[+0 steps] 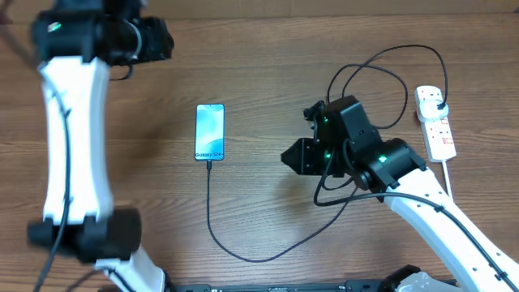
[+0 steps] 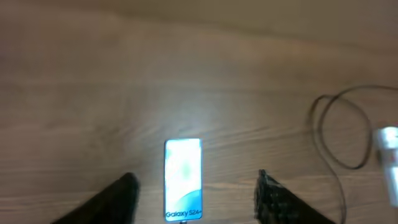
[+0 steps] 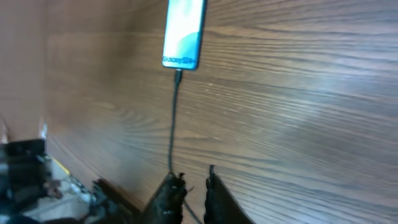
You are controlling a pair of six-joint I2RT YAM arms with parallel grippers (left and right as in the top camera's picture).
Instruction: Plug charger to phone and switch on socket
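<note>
The phone (image 1: 209,132) lies flat at the table's middle with its light-blue screen lit. It also shows in the left wrist view (image 2: 183,179) and the right wrist view (image 3: 184,31). The black charger cable (image 1: 209,203) is plugged into the phone's bottom edge (image 3: 177,74), loops along the front and runs under my right arm. Its white plug (image 1: 439,105) sits in the white socket strip (image 1: 436,130) at the far right. My right gripper (image 1: 289,154) is between phone and socket, its fingers (image 3: 196,174) a narrow gap apart and empty. My left gripper (image 2: 194,179) is open, raised above the table.
Slack cable forms loops (image 1: 381,73) behind my right arm, also seen in the left wrist view (image 2: 339,130). The socket's thick white cord (image 1: 446,174) runs toward the front right. My left arm (image 1: 69,138) stands tall along the left side.
</note>
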